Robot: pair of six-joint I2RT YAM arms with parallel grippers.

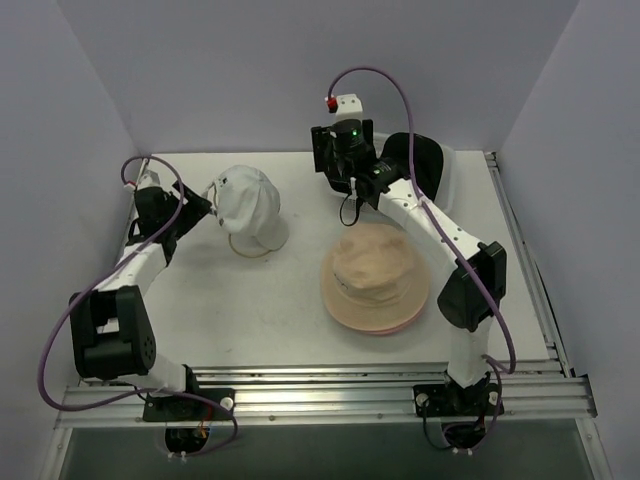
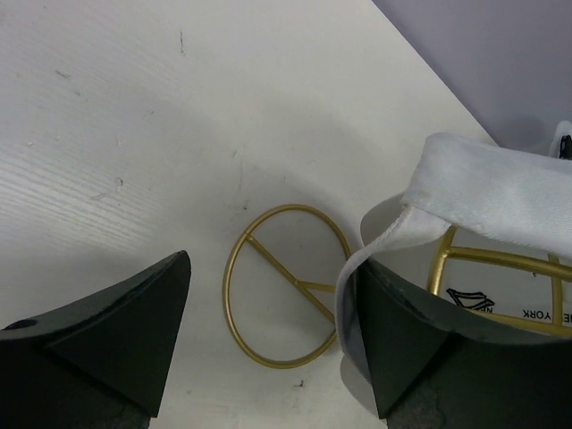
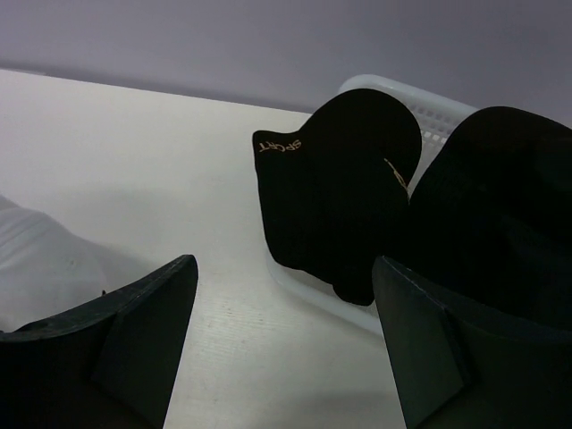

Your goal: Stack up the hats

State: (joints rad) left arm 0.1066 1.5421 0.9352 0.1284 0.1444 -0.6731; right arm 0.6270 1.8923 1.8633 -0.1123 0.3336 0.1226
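Overhead, a tan hat (image 1: 375,262) is sitting on a pink hat (image 1: 385,324) mid-frame on the white table (image 1: 250,320) between lilac walls (image 1: 300,60), while wrist views alone are showing the left claw (image 2: 268,268) gaping beside the white cap (image 2: 492,183) and the right claw (image 3: 286,264) gaping before black hats (image 3: 340,197) at a basket (image 3: 420,98).

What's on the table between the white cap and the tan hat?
Nothing. The top view shows only bare table between the white cap and the tan hat.

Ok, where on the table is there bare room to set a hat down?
Widest bare patch: the near-left table, bordered by the white cap, the tan hat and the near edge. A narrower gap runs between cap and tan hat. Crowded at the far right, around the basket of black hats.
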